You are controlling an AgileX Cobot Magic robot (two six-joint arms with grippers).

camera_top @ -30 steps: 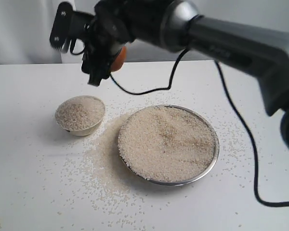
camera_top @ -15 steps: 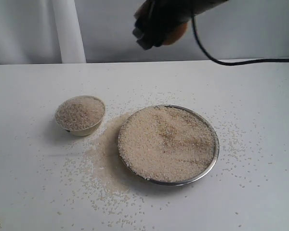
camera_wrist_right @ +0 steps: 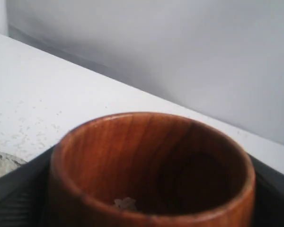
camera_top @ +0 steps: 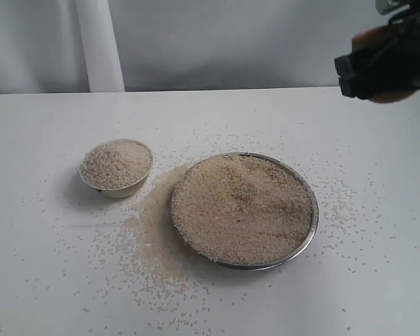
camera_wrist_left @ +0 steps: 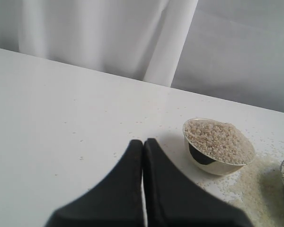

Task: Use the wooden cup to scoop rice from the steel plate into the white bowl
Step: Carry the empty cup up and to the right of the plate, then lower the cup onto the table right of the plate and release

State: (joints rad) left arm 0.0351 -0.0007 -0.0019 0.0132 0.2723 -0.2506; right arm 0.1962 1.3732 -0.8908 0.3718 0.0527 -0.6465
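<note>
The steel plate [camera_top: 309,234] sits mid-table, heaped with rice [camera_top: 241,206]. To its left stands the white bowl [camera_top: 119,187], full of grains; the left wrist view shows the white bowl [camera_wrist_left: 217,163] too. My right gripper [camera_top: 378,66] hangs high at the right edge, above and right of the plate, shut on the wooden cup [camera_top: 388,94]. In the right wrist view the wooden cup [camera_wrist_right: 151,161] fills the frame, nearly empty, with a few grains inside. My left gripper [camera_wrist_left: 143,142] is shut on nothing, its tips over bare table beside the bowl; the exterior view does not show it.
Spilled rice [camera_top: 150,238] lies in a broad patch between bowl and plate, and loose grains [camera_top: 339,203] scatter right of the plate. A grey curtain [camera_top: 231,42] backs the white table [camera_top: 42,280].
The right arm has swung from above the bowl across to the far right with the cup, leaving the view over the dishes open. The bowl and plate have not moved.
</note>
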